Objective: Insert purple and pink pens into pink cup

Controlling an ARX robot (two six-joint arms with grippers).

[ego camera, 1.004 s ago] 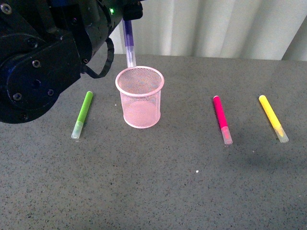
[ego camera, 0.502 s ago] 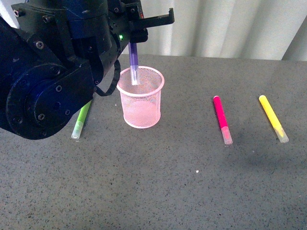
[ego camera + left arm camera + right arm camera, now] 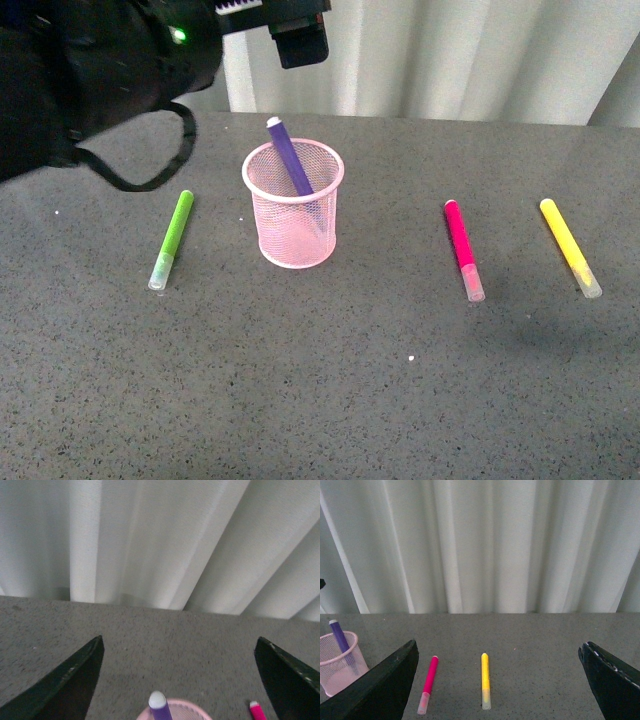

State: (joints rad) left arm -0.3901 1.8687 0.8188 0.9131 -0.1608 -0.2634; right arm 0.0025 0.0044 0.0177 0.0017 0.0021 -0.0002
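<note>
Leaning toward eleven o'clock, the purple pen (image 3: 290, 160) is resting against the rim of the pink cup (image 3: 290, 240); the left end effector (image 3: 178, 639) is gaping wide, empty.

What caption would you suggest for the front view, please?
Purple pen leans in the pink cup; the pink pen lies on the table beside the yellow pen.

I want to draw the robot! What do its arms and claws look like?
The left arm is chunky, rounded and black, with a little green light and a looping black cable. The left gripper and right gripper each have dark, pointed, wedge-shaped fingers. The right arm itself is out of view.
</note>
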